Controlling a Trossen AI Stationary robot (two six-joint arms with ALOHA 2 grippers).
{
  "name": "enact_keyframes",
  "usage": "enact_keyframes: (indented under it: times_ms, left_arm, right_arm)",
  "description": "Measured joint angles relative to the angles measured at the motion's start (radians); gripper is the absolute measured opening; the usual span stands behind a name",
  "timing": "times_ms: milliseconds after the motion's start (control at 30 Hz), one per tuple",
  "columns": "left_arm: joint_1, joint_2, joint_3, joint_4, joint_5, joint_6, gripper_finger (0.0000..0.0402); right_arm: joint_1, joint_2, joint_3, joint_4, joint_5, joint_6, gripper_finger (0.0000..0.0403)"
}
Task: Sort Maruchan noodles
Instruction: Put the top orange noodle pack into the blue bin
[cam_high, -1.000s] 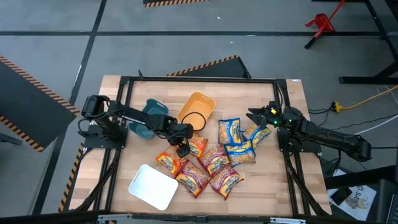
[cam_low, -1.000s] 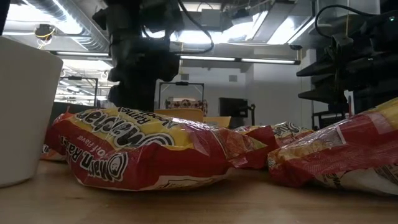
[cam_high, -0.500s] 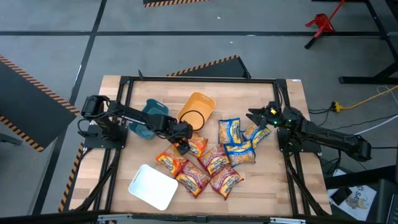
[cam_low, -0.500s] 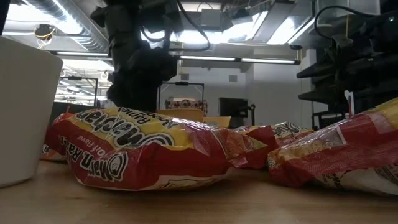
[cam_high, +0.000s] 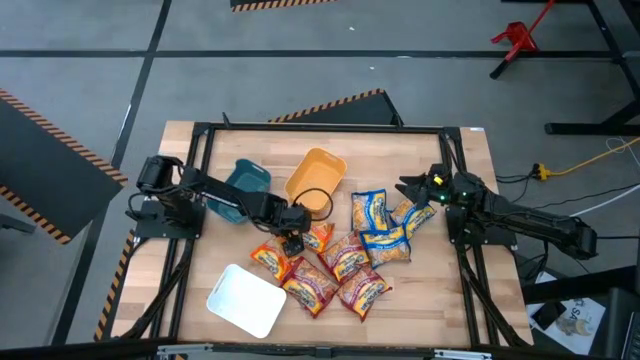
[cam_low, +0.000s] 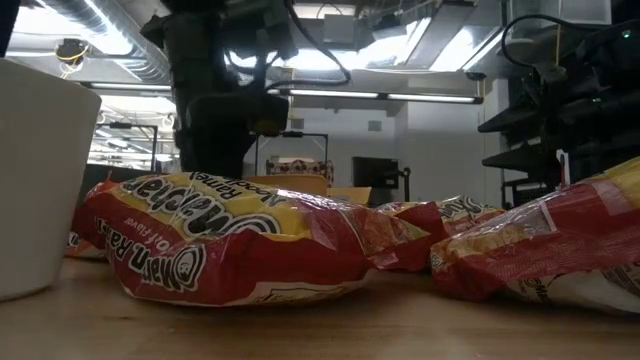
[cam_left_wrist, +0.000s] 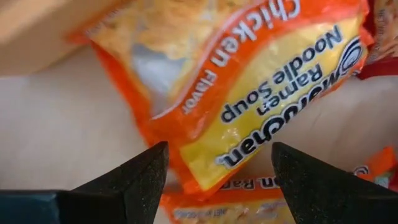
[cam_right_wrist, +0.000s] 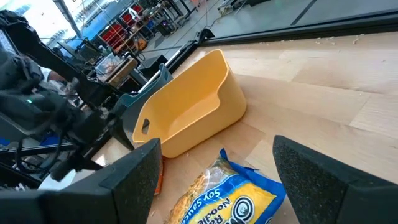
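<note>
Several Maruchan packets lie flat in a loose heap mid-table: orange-red ones (cam_high: 318, 236), red ones (cam_high: 348, 256) and blue-and-yellow ones (cam_high: 384, 243). My left gripper (cam_high: 292, 243) points down over the heap's left side, open, its fingers either side of the corner of an orange chicken packet (cam_left_wrist: 249, 112) without touching it. My right gripper (cam_high: 412, 188) waits at the table's right, open, above the blue-and-yellow packets (cam_right_wrist: 236, 199). In the low view a red packet (cam_low: 220, 240) fills the foreground, and the left arm (cam_low: 215, 110) stands behind it.
A teal tray (cam_high: 238, 190) and an orange tray (cam_high: 317, 176) sit at the far left of the heap; a white tray (cam_high: 246, 299) lies near the front edge. The orange tray (cam_right_wrist: 186, 112) shows in the right wrist view. Bare wood remains near the front right.
My left gripper has come down a little over the left side of the heap. The packets and my right arm have stayed where they were.
</note>
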Motion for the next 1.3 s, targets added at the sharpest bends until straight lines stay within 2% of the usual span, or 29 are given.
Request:
enact_keyframes:
  times_ms: [267, 367, 467, 800, 1033, 1300]
  left_arm:
    - [-0.002, 0.073, 0.002, 0.025, -0.033, 0.001, 0.0278]
    - [0.004, 0.077, 0.002, 0.027, -0.043, 0.002, 0.0258]
    - [0.005, 0.077, 0.002, 0.027, -0.046, 0.001, 0.0215]
    - [-0.017, 0.076, 0.002, 0.03, -0.016, -0.034, 0.0024]
    - [-0.032, -0.001, -0.002, 0.019, 0.017, -0.106, 0.0018]
    - [-0.032, -0.187, -0.002, -0.027, -0.032, -0.276, 0.0018]
  right_arm:
    - [0.0, 0.0, 0.0, 0.003, 0.001, 0.001, 0.0294]
    - [0.0, 0.0, 0.0, 0.003, 0.002, 0.001, 0.0294]
    - [0.0, 0.0, 0.0, 0.003, 0.003, 0.001, 0.0294]
    - [0.0, 0.0, 0.0, 0.003, 0.004, 0.009, 0.0294]
    - [0.0, 0.0, 0.0, 0.003, 0.004, 0.011, 0.0294]
    - [0.0, 0.0, 0.0, -0.011, 0.004, 0.011, 0.0294]
